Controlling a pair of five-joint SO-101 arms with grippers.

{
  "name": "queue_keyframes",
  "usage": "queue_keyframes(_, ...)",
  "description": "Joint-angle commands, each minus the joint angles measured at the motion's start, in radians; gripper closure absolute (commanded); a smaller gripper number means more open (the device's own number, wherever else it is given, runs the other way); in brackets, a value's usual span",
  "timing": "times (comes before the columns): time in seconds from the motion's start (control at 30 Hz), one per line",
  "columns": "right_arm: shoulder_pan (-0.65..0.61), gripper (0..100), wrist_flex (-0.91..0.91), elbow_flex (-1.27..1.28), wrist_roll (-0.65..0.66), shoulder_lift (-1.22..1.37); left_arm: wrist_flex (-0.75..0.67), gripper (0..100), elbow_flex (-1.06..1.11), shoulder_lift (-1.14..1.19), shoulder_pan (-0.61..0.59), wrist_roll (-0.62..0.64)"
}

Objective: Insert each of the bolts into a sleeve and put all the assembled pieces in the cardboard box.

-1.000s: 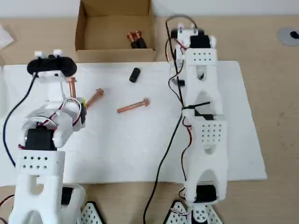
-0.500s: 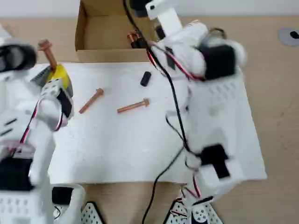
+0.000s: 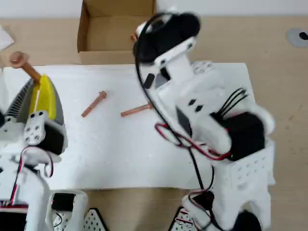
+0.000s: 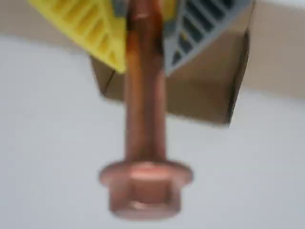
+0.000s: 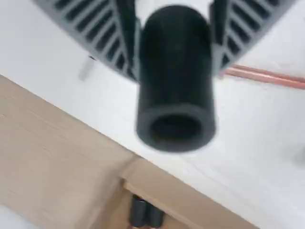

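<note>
My left gripper (image 3: pixel 34 79) hangs over the left edge of the white mat (image 3: pixel 110 149), shut on a copper bolt (image 3: pixel 23 65) that sticks out toward the far left. In the left wrist view the bolt (image 4: pixel 145 143) sits between the yellow and grey fingers, head outward. My right gripper (image 5: pixel 175 28) is shut on a black sleeve (image 5: pixel 175 76), open end outward, above the mat near the cardboard box (image 3: pixel 118 31). Two loose bolts (image 3: pixel 94 104) (image 3: pixel 136 110) lie on the mat. Assembled pieces (image 5: pixel 145 214) rest in the box.
The right arm (image 3: pixel 202 120) rises high over the middle and right of the mat and hides the box's right corner. The wooden table (image 3: pixel 279 72) surrounds the mat. A grey disc (image 3: pixel 297 36) lies at the far right.
The left arm lifted its bolt and carried it left. The right arm swung out from its folded pose over the mat; the black sleeve still lies on the mat and another is in its fingers.
</note>
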Motion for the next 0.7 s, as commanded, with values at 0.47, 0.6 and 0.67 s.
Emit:
queue_keyframes(0.47,-0.122,98.8,-1.263,1.425,0.054,-0.696,-0.278,99,0.281,-0.008,0.132,0.005)
queue_keyframes(0.6,-0.202,98.8,-1.289,1.468,-0.075,-0.753,-0.411,99,0.341,-0.008,0.232,0.005)
queue_keyframes(0.67,-0.214,98.8,-1.289,1.468,-0.141,-0.765,-0.431,99,0.338,-0.007,0.269,0.005)
